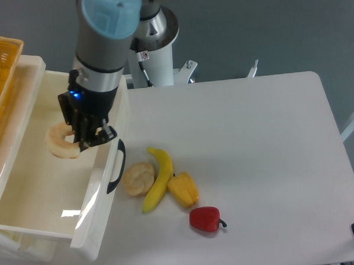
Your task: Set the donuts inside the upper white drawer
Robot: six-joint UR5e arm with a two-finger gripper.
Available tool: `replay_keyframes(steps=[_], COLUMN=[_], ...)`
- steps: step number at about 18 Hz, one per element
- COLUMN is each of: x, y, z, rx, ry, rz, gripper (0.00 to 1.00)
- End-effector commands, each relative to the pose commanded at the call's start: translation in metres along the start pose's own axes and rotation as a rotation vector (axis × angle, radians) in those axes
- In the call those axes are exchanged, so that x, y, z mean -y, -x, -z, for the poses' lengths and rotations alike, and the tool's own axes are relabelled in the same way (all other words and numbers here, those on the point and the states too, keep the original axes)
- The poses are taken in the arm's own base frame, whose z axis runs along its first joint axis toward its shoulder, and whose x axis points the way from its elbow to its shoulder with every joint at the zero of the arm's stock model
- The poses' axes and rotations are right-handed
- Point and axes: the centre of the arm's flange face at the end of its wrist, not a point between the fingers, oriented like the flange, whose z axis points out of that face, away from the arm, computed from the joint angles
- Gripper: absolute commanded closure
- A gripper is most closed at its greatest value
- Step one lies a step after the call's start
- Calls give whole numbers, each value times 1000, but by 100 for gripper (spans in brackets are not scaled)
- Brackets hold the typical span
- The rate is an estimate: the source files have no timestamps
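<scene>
We see the gripper (82, 136) clamped on the right-hand edge of the donuts (61, 141), a single pale ring held over the open cavity of the upper white drawer (45, 175), over about the drawer's middle and clear of its front wall. We judge the carry as nearly done, with only the release left, and the risks lie there. The ring hangs about midway between the front and back walls; a release nearer the rim could let it strike the wall's top edge and tip outward onto the table (267, 157), among the banana (157, 178) and the round bun (138, 178) at 5 o'clock of the gripper. We also note that the grip covers only one side of the ring, so it may swing or slip early. A descent here could catch the fingers on the glossy wall.
</scene>
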Motion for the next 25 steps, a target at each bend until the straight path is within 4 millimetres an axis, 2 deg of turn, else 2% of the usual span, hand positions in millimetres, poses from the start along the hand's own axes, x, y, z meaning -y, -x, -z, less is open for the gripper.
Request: replay_keyframes(steps=[1, 4, 10, 13, 16, 21, 23, 25], x=[0, -1, 4, 1, -26, -75, -92, -122], y=[0, 0, -6, 0, 32, 92, 106, 130], z=[-1, -4, -6, 2, 23, 71, 76, 68], rx=[-3, -4, -9, 6, 38, 148, 173, 173], ry=[2, 8, 10, 5, -16, -58, -62, -53], rz=[0, 0, -9, -1, 103, 205, 243, 284], gripper=[45, 2, 0, 0, 0, 0, 0, 0])
